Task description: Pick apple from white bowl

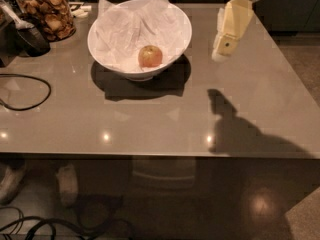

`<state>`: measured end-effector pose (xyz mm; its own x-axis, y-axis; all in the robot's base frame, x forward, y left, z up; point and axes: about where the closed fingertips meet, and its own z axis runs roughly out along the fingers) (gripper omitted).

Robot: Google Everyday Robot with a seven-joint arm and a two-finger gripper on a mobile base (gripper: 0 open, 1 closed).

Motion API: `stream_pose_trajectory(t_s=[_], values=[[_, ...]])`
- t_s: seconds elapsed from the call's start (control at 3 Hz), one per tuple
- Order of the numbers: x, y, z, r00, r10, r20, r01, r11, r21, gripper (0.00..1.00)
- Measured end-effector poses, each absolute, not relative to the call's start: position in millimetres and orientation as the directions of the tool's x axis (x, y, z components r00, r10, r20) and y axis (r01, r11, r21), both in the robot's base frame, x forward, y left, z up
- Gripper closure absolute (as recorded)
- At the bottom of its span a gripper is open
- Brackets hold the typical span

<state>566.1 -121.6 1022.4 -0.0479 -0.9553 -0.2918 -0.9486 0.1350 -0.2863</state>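
One glossy grey-brown bench (150,119) fills most of the camera view. At its left edge a thin black cable (31,79) loops across the surface. Towards the far left corner sits a dark, rounded object (30,38) that cannot be made out. Just behind it stands a clear glass jar of brown snacks (47,11).

Right of the jar, near the far edge and about midway along it, stands the large, deep, glossy white bowl (167,66). It is lined with crumpled white paper (120,29) whose corners poke above the rim. The small round apple with yellowish-red blotchy skin (150,56) lies on the paper at the bottom of the bowl, slightly towards the near side. The bowl throws a dark shadow onto the bench in front of it and to its right.

Further right, the cream-coloured gripper (221,54) hangs in the air above the bench, near the far right corner. It points downward and tilts a little to the left. It is beside the bowl, outside the rim, touching nothing. Whether it is parted or closed cannot be told from this side. Its dark shadow (235,129) falls on the bench towards the near right corner.
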Motion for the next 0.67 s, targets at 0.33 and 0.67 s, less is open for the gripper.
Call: stream_pose_trajectory(t_s=[0.33, 0.67], values=[[586, -108, 1029, -0.018, -0.954, -0.299, -0.949, 0.111, -0.296, 0.00], [608, -97, 1030, 0.002, -0.955, -0.296, -0.950, 0.091, -0.299, 0.05]])
